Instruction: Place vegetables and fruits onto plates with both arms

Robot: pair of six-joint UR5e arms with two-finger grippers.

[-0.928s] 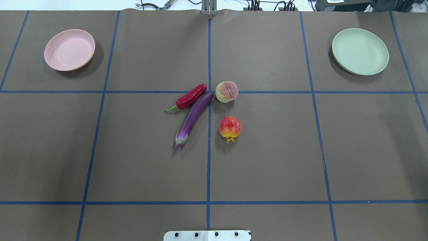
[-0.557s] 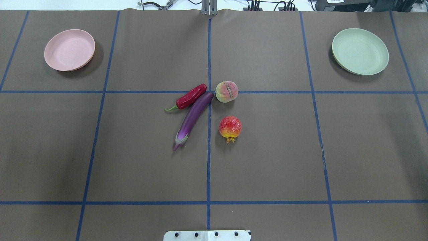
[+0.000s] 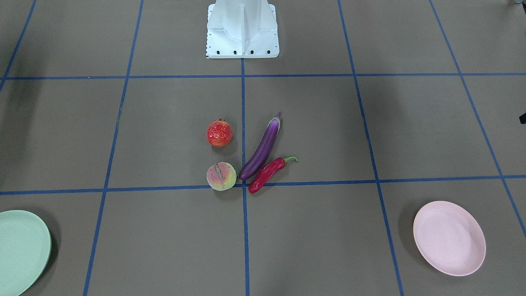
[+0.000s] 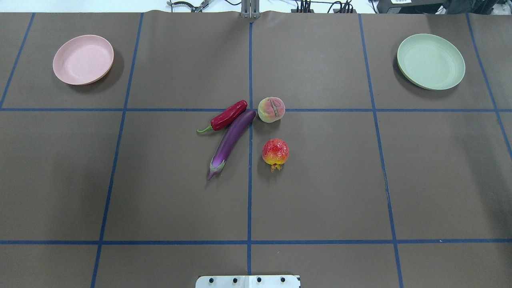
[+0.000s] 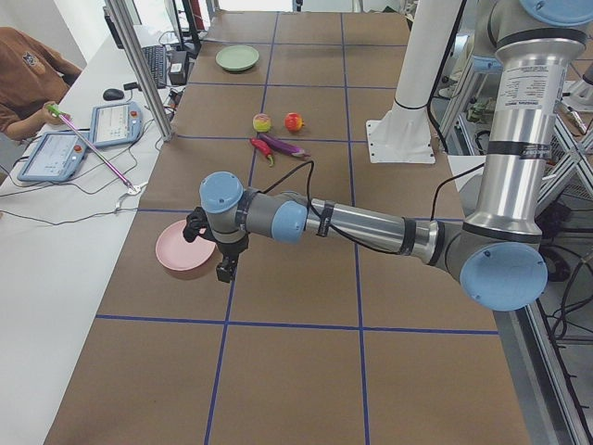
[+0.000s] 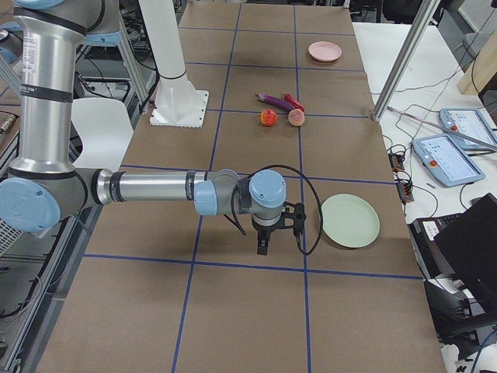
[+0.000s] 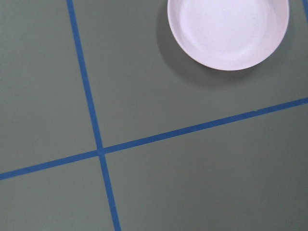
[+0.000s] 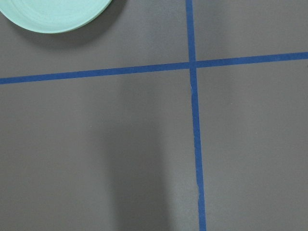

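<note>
While the four items sit bunched at the centre of the overhead frame, neither plate has anything on it. The eggplant (image 4: 232,138) lies on a slant just left of the middle tape line, pale cap toward the lower left. The chili (image 4: 229,115) lies tight along its upper left side, green stem curling left. They are so close I can't say whether they touch. The peach (image 4: 271,109) sits just right of the eggplant's blunt tip, on the horizontal tape line. The red-orange fruit (image 4: 275,151) rests below it in the frame, a little apart, crown pointing down.

The pink plate (image 4: 83,59) is in the upper left corner and the green plate (image 4: 431,61) in the upper right, both well away from the produce.

In the left-end view, the near left arm (image 5: 361,222) stretches out low across the table (image 4: 160,192). The left gripper (image 5: 222,271) points down just beside the pink plate, and it is open. In the right-end view, the right arm (image 6: 151,188) reaches out the same way. The right gripper (image 6: 262,247) hangs near the green plate, to its left in the frame, and it is open too.

The left wrist view has the pink plate in its upper right, and the right wrist view catches the green plate's rim at its upper left
</note>
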